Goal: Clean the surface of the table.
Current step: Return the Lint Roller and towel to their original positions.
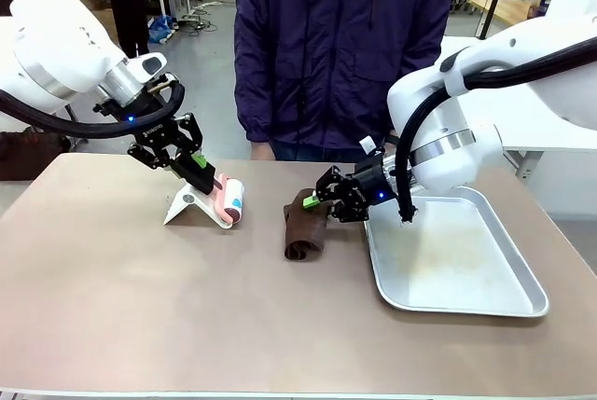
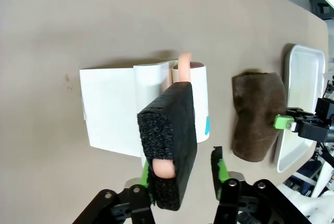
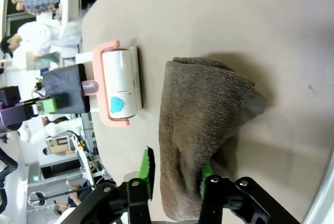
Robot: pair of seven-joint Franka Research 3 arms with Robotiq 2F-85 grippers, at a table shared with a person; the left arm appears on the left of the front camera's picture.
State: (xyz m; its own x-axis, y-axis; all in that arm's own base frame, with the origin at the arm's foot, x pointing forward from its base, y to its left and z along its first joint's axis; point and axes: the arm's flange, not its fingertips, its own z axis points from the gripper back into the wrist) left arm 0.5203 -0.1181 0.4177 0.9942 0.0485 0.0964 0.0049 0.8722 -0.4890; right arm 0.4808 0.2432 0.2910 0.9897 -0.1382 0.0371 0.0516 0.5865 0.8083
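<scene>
On the brownish table a pink lint roller rests on a white stand. Its handle is wrapped in black foam. My left gripper straddles that foam with the jaws open: one pad lies against the foam, the other finger stands off it. A dark brown cloth lies crumpled on the table to the roller's right. My right gripper is open around the cloth's far end, with a narrow gap at one green pad.
A shiny metal tray sits at the table's right, just beyond the cloth, under my right arm. A person in a dark purple jacket stands at the far edge. The near edge of the table is bare.
</scene>
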